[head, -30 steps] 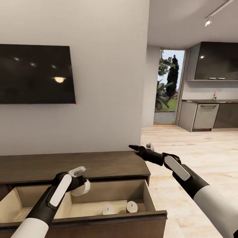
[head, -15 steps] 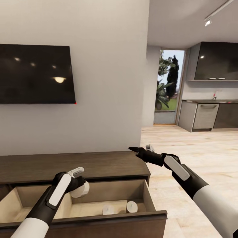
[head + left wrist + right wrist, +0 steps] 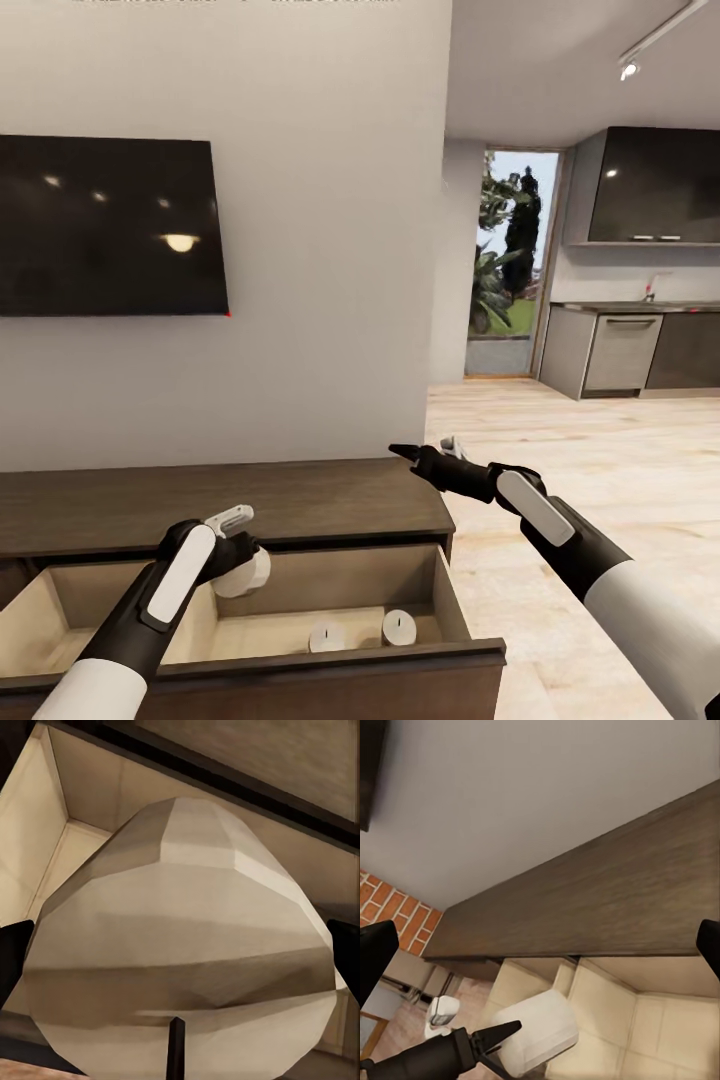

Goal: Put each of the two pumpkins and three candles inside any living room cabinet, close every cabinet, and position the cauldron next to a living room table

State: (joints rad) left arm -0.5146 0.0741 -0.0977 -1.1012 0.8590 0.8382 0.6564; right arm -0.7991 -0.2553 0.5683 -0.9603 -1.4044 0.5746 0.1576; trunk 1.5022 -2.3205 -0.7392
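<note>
Cabinet drawer open below wall; left pincer clamps candle; right pincer seemingly apart.

The left gripper dips a touch lower over the open drawer, candle clamped.

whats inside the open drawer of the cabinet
Two candles stand on the pale floor of the open drawer, near its right end. The left gripper holds a third candle above the drawer; its arm hides part of the floor.
</note>
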